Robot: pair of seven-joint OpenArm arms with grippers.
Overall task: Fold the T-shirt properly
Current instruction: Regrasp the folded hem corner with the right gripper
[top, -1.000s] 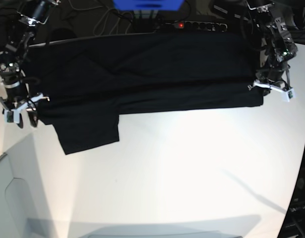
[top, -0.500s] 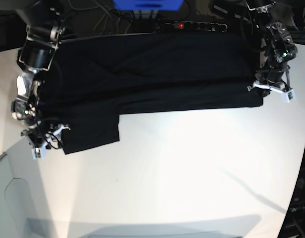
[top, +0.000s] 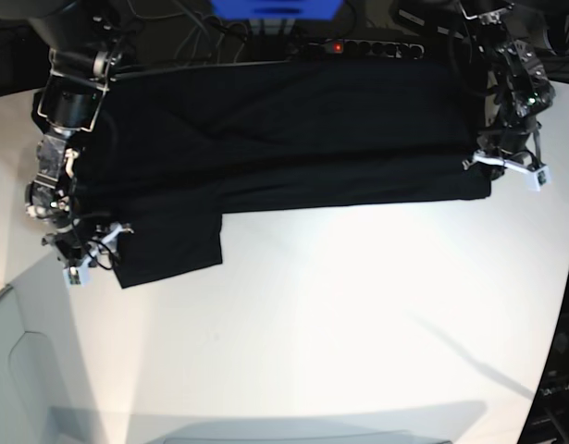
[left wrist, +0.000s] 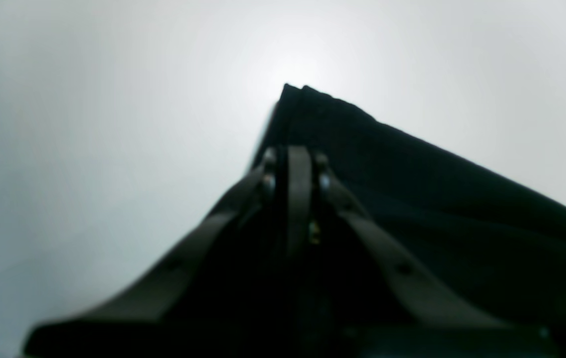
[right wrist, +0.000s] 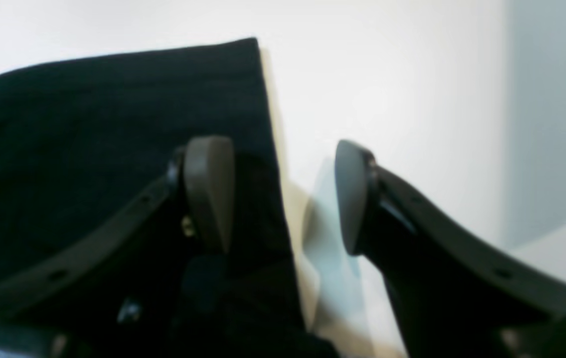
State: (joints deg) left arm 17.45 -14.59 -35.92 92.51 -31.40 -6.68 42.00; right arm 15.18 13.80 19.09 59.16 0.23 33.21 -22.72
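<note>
Right hand [right wrist: 283, 194] spread astride T-shirt [right wrist: 114, 139] edge

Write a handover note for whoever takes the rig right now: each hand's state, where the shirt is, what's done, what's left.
Left hand: shut on the T-shirt, pinching its corner at the table edge on the base view's right.
Right hand: open, one finger over the sleeve edge, the other over bare table; nothing gripped.
T-shirt: spread flat across the far side of the table, one sleeve sticking out toward the near side by the right hand.
Done: shirt laid out, with a lengthwise crease.
Left: probably close the right hand on the sleeve, tuck it in, then make the remaining folds.
</note>
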